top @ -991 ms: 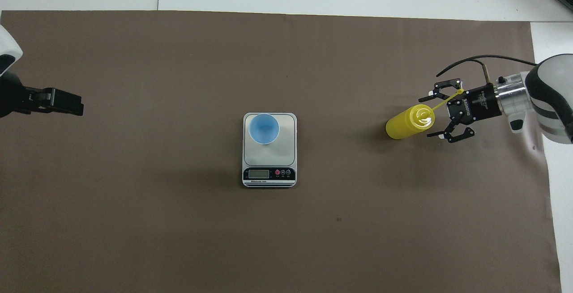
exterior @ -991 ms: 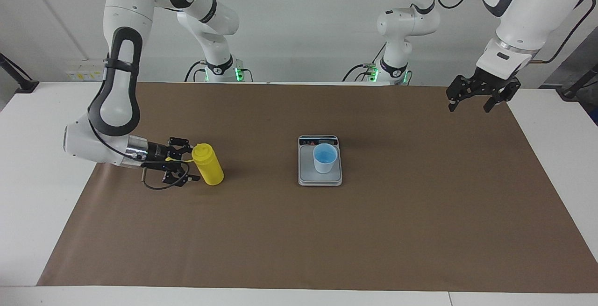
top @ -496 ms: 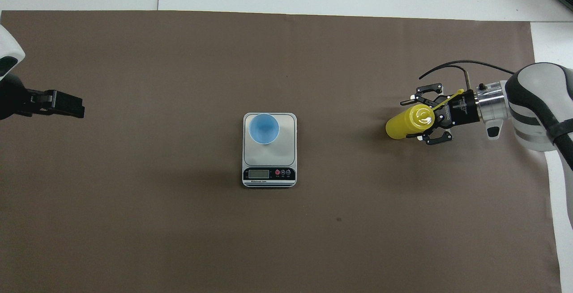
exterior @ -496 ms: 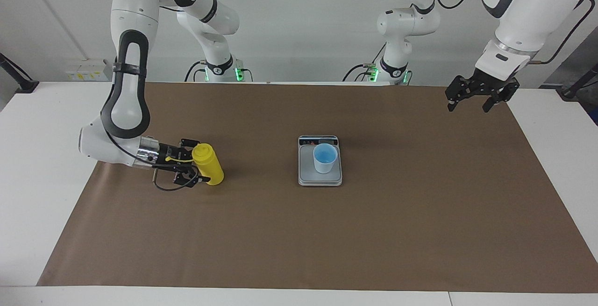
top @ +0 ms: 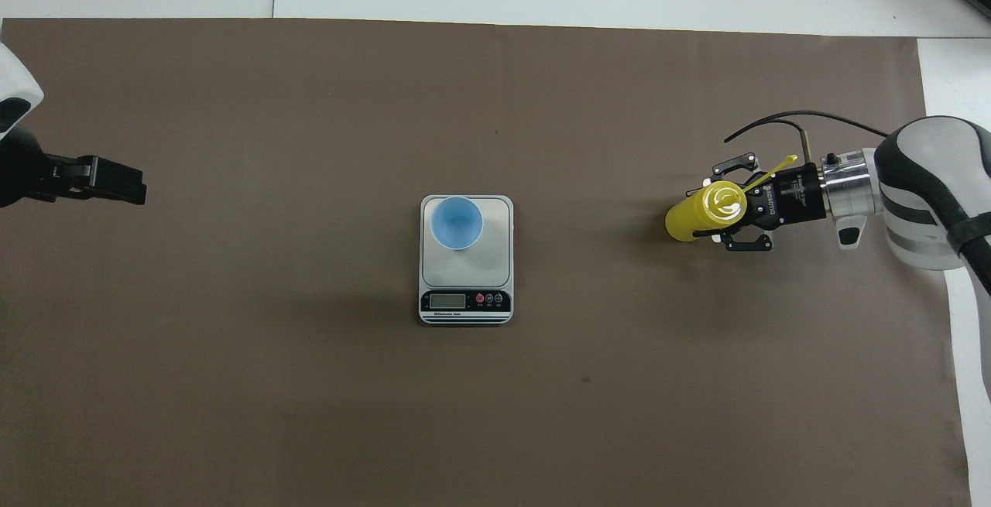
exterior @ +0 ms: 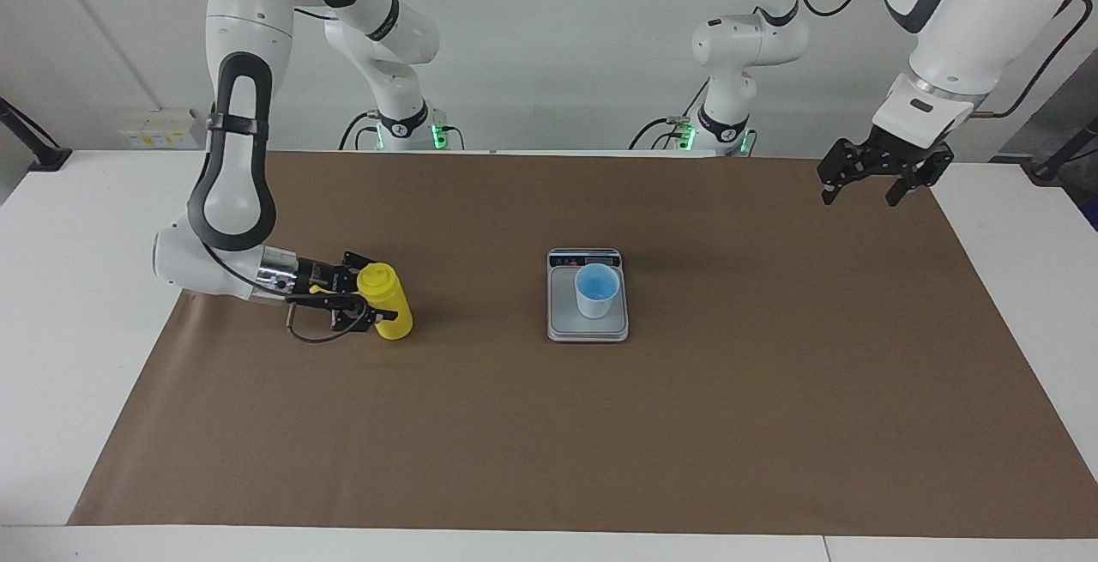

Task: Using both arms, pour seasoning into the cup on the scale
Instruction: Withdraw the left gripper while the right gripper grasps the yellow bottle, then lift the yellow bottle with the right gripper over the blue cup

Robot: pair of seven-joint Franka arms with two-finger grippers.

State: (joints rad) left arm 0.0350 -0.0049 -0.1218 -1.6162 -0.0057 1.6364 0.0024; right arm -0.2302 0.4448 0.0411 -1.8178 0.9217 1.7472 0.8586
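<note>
Yellow bottle point(exterior: 385, 301), one, clamped by right end effector point(exterior: 371, 303); one cup point(exterior: 596, 290) on one scale point(exterior: 562, 322); left end effector point(exterior: 875, 180) spread, empty.

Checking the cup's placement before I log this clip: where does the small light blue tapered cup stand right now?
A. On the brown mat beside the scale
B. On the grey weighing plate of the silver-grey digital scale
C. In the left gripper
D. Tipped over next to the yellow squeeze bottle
B: the small light blue tapered cup stands upright on the plate of the silver-grey digital scale, with neither gripper near it.
</note>
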